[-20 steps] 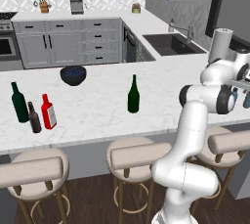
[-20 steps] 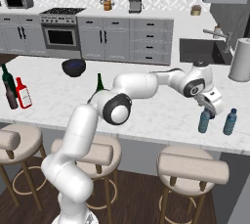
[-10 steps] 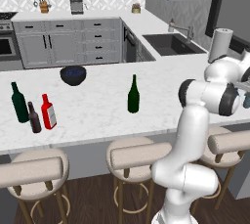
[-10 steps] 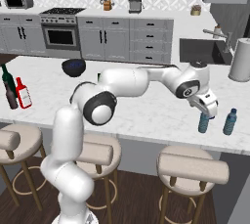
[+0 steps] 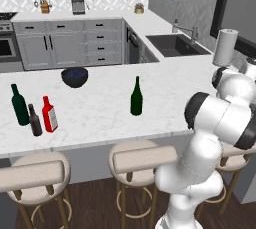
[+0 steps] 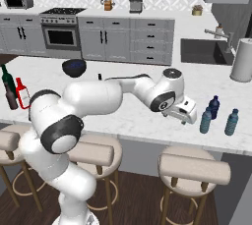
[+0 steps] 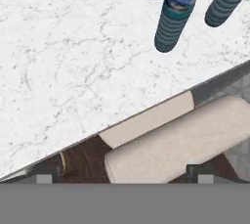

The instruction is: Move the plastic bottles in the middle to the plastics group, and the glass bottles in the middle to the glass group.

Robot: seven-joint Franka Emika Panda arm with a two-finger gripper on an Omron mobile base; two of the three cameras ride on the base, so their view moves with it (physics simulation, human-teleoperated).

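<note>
Marble bench (image 6: 147, 121), white with grey veining, carries everything. Landmark: green wine bottle (image 5: 136, 96), upright near the bench's middle.

- Gripper (image 6: 183, 112) sits low over the bench well to the right of the green wine bottle, just left of 3 small bottles at the right end: dark navy bottle (image 6: 213, 106), pale blue bottle (image 6: 205, 121), pale teal bottle (image 6: 231, 122). Nothing between its tips in the hand view; spread or pressed together, cannot tell.
- Pale blue bottle appears already set among the plastics, judging from how it stands.
- Red bottle (image 5: 49, 114) stands far left of the green wine bottle, just beside the brown bottle (image 5: 34, 120) and teal-green bottle (image 5: 19, 105), so it looks placed.
- Green wine bottle seems the 1 item left. From the gripper it lies far to the left; long axis vertical. Next move likely a long sweep leftward, with a side-on approach to the body.
</note>
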